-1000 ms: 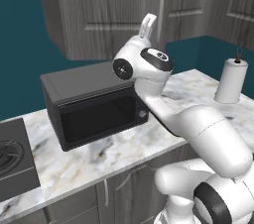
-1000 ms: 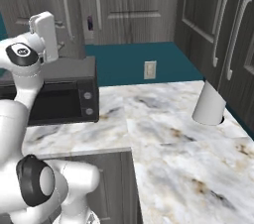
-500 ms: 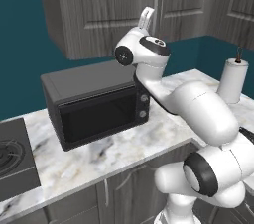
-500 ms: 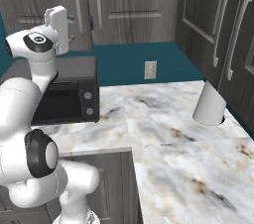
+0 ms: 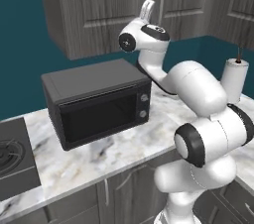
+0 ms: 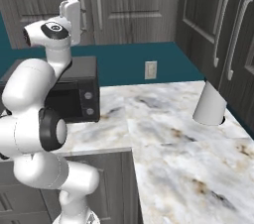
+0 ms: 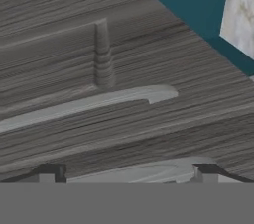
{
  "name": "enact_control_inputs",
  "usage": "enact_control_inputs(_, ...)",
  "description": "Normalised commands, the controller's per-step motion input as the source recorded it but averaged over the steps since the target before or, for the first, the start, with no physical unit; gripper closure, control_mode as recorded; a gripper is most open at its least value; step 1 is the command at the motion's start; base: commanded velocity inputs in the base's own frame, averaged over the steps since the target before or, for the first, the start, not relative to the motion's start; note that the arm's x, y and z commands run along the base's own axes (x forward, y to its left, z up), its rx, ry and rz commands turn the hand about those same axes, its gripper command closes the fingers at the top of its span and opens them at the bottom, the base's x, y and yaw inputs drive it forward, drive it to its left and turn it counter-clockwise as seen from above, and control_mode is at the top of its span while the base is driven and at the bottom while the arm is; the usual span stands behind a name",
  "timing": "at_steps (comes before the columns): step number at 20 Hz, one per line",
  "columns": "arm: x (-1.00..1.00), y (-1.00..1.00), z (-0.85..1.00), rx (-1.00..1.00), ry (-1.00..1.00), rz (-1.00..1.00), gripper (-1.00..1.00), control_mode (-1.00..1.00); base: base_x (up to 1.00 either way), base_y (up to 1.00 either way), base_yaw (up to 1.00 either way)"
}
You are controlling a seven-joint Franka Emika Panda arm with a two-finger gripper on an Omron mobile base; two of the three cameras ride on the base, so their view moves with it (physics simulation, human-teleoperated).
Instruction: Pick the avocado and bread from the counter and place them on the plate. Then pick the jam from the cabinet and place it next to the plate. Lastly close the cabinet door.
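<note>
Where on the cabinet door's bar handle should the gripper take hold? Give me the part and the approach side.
Take the bar handle on its mid-span, not its ends: it bows off the cabinet door, likely leaving room behind for a finger. Come head-on at the door face, the open gripper straddling the bar across its thin width.

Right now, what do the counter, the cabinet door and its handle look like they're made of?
Counter: polished marble or a look-alike, white with grey and brownish veins.
Cabinet door: dark grey wood or wood-look laminate, matte, with streaky grain and a raised panel.
Handle: pale grey, smooth, probably brushed metal.
</note>
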Motion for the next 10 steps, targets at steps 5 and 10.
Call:
enact_control_inputs(5, 0.65, -0.4, 0.02, 0.0, 0.0, 0.0, -1.0, -1.0, 0.0, 0.0, 0.0)
enact_control_inputs(10, 0.74, -0.43, 0.0, 0.0, 0.0, 0.0, -1.0, -1.0, 0.0, 0.0, 0.0)
